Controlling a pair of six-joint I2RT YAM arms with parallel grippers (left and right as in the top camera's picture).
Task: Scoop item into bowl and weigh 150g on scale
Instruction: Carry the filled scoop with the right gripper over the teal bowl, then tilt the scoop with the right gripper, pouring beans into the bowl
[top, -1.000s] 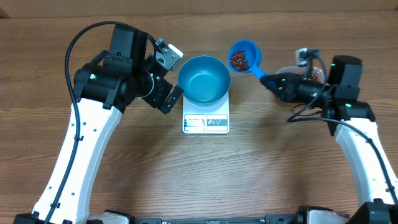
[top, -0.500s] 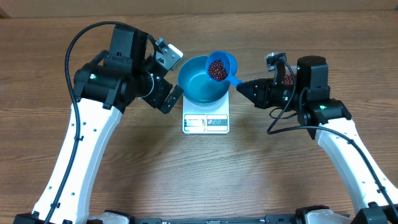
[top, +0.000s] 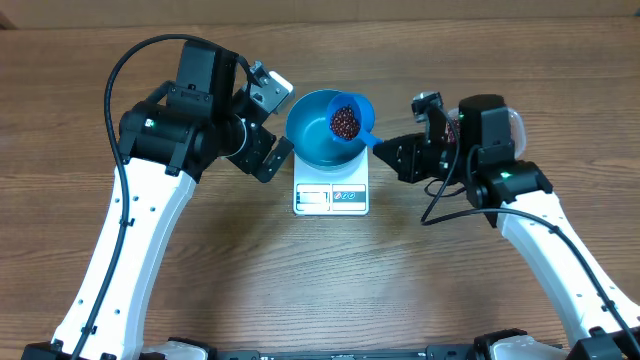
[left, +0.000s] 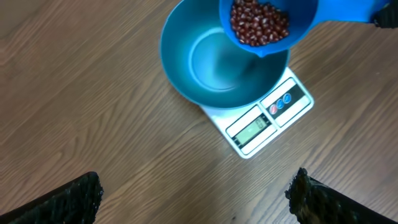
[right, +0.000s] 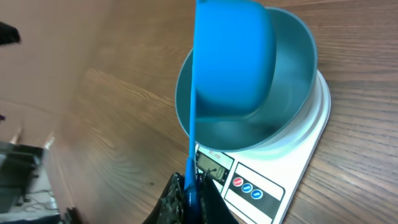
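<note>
The blue bowl (top: 312, 135) stands on the white scale (top: 331, 197) at the table's middle. Its inside looks bare (left: 208, 62). A small blue scoop (top: 347, 121), tipped to the left and filled with red-brown beans (left: 258, 22), hangs over the bowl's right half. My right gripper (top: 387, 151) is shut on the scoop's handle (right: 191, 146), just right of the scale. In the right wrist view the scoop's underside (right: 233, 62) covers part of the bowl (right: 292, 56). My left gripper (top: 276, 124) stands open, nothing in it, close to the bowl's left side; its fingertips (left: 87, 190) frame bare wood.
The scale's display and buttons (left: 267, 118) face the near table edge. A clear container (top: 514, 124) shows partly behind my right wrist. Wood tabletop (top: 330, 280) stretches in front of the scale and to both sides.
My right gripper has carried the bean-filled scoop leftward, from right of the bowl to over its right half. The left arm has not moved.
</note>
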